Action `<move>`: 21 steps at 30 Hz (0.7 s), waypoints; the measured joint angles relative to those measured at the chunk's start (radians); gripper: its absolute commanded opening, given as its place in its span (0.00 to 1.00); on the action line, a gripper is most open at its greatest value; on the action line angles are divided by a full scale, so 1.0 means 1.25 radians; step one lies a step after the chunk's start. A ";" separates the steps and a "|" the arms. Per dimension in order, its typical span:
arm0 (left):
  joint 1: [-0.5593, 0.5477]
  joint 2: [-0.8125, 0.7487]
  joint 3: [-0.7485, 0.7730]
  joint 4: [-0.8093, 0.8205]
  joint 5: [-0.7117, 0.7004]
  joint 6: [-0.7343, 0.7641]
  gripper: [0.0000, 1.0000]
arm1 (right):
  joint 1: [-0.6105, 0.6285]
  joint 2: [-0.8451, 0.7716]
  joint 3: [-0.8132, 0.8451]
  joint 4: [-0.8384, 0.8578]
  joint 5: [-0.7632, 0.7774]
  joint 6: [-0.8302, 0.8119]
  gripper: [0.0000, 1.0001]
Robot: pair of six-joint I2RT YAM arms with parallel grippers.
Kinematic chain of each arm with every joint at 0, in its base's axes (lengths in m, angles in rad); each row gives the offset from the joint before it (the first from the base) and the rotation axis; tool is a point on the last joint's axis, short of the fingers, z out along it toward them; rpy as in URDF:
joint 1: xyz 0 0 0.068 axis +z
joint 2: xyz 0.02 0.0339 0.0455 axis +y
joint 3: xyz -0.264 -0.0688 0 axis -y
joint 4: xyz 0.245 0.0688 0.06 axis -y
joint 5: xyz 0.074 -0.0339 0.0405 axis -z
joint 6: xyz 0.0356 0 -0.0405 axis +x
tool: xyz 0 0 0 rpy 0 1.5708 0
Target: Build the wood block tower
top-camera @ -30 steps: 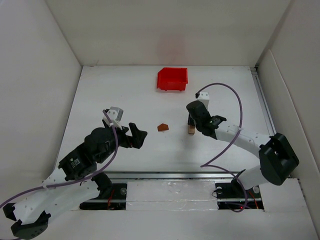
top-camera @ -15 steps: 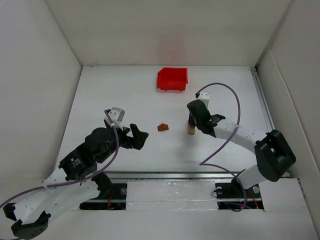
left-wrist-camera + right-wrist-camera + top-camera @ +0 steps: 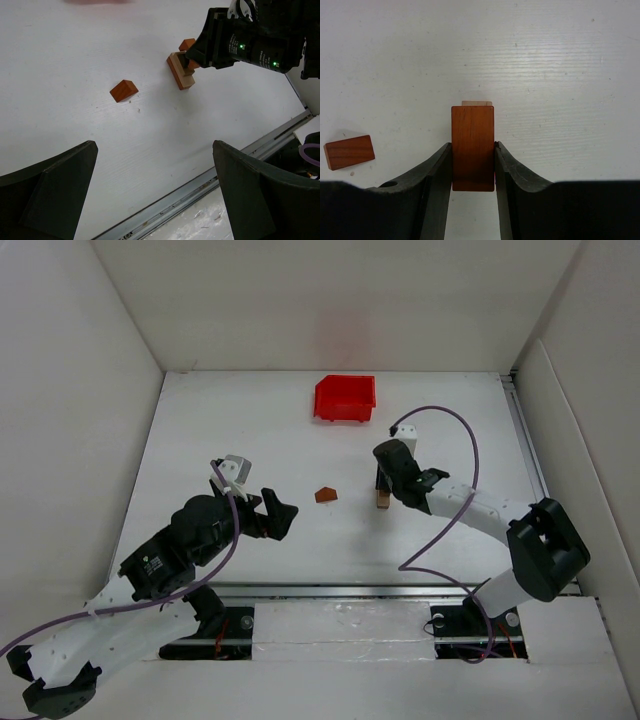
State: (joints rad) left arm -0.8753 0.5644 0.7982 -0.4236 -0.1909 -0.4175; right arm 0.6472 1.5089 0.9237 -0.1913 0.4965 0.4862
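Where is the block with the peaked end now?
The peaked block lies alone on the table near its centre in the top view, a little left of the right gripper and nearer the arms than the red bin.

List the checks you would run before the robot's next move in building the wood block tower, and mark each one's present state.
1. Right hand shut on the reddish-brown block: ok.
2. That block lined up over the tan block: ok, only a tan edge peeks out beyond it.
3. Reddish-brown block already resting on the tan one: cannot tell.
4. Peaked block lying alone on the table, free to pick: ok.
5. Left hand open, apart from all the blocks: ok.
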 measured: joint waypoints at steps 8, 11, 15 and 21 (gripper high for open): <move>0.000 0.000 0.000 0.001 0.001 0.001 0.99 | 0.000 0.008 0.004 0.005 -0.003 0.000 0.11; 0.000 0.000 0.000 0.001 0.003 0.002 0.99 | 0.000 0.008 0.004 0.008 -0.003 0.000 0.11; 0.000 0.000 0.000 0.001 0.004 0.002 0.99 | 0.000 0.008 0.004 0.010 -0.004 0.000 0.13; 0.000 0.000 0.000 0.001 0.006 0.005 0.99 | 0.000 0.008 0.004 0.010 -0.004 0.000 0.14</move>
State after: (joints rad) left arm -0.8753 0.5644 0.7979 -0.4225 -0.1837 -0.4114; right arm 0.6472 1.5192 0.9283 -0.1787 0.4911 0.4862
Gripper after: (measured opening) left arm 0.989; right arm 0.408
